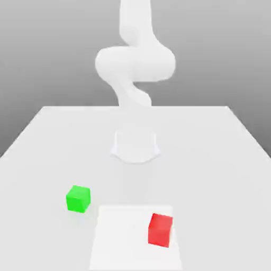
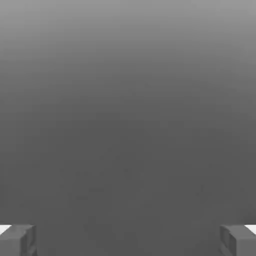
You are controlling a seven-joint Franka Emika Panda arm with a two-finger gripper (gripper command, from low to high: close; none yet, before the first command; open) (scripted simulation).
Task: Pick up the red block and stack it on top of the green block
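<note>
Two small cubes sit on the white table [image 1: 47, 143], both toward its near edge in the exterior view. Nearest is the red block [image 1: 160, 229], resting flat on a slightly brighter white rectangular patch [image 1: 122, 238] whose near end is cut off by the frame. It lies near that patch's edge on the exterior view's right, with bare surface all around it. Its faces are plain matte red, the top a shade lighter than the front.

A little farther back, and toward the exterior view's left, stands the green block [image 1: 78, 198], the same size, plain matte green, just off the patch's corner. The two blocks are well apart, with open table between them and nothing touching either.

Beyond them the table runs clear to the arm's round base [image 1: 135, 148], and wide empty margins reach the table's side edges. The white arm [image 1: 135, 61] rises from there; its pale shape blends into the table and grey backdrop, and its top is cut off.

In the hand view, the gripper [image 2: 128, 241] is spread wide, its grey fingertips [image 2: 17, 240] at opposite corners, with nothing between them, only grey background.
</note>
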